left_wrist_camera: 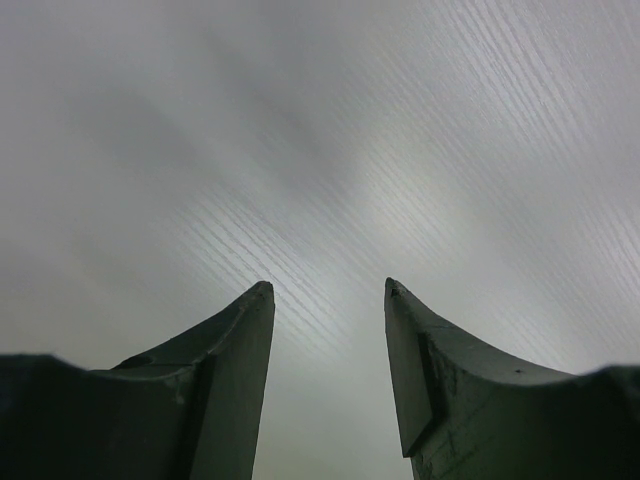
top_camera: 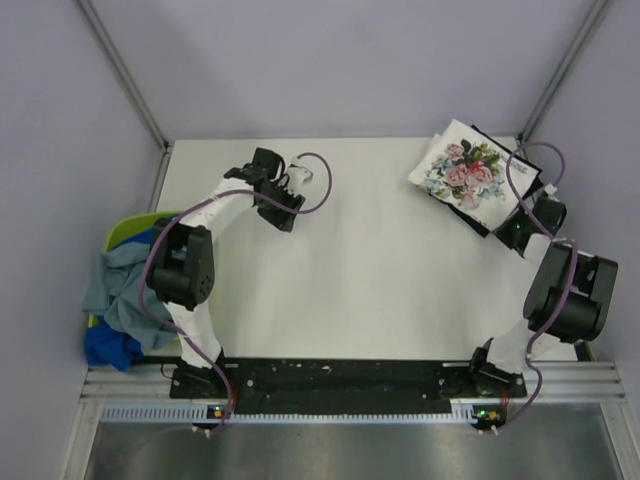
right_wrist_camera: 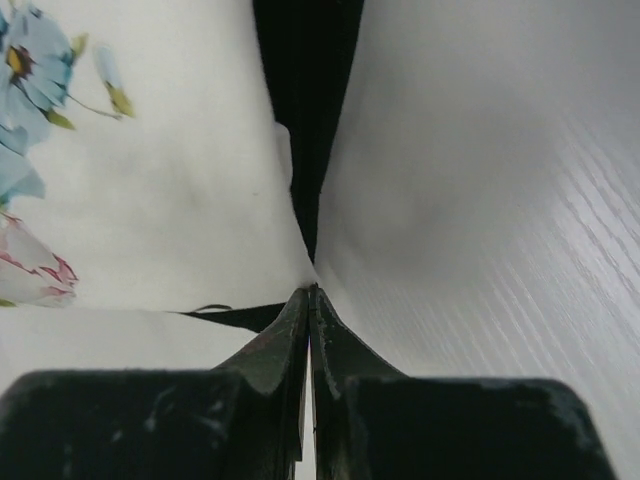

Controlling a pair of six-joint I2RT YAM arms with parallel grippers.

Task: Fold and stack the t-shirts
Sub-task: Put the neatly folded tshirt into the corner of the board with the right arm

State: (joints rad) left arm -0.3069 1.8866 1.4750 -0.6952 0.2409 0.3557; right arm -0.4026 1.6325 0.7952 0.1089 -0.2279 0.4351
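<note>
A folded white t-shirt with a pink-rose floral print (top_camera: 463, 170) lies on a black t-shirt (top_camera: 487, 222) at the table's back right. My right gripper (top_camera: 503, 230) is at the stack's near right corner. In the right wrist view it (right_wrist_camera: 310, 290) is shut, with the floral shirt's (right_wrist_camera: 170, 180) corner drawn into its tips and the black shirt (right_wrist_camera: 305, 90) showing beneath. My left gripper (top_camera: 283, 212) is open and empty over bare table at the back left (left_wrist_camera: 325, 290). A grey-blue t-shirt (top_camera: 118, 285) and a bright blue t-shirt (top_camera: 108, 347) are heaped in the basket at the left.
The lime-green basket (top_camera: 128, 232) stands off the table's left edge beside the left arm. Grey frame posts run up from both back corners. The white table (top_camera: 380, 280) lies between the arms.
</note>
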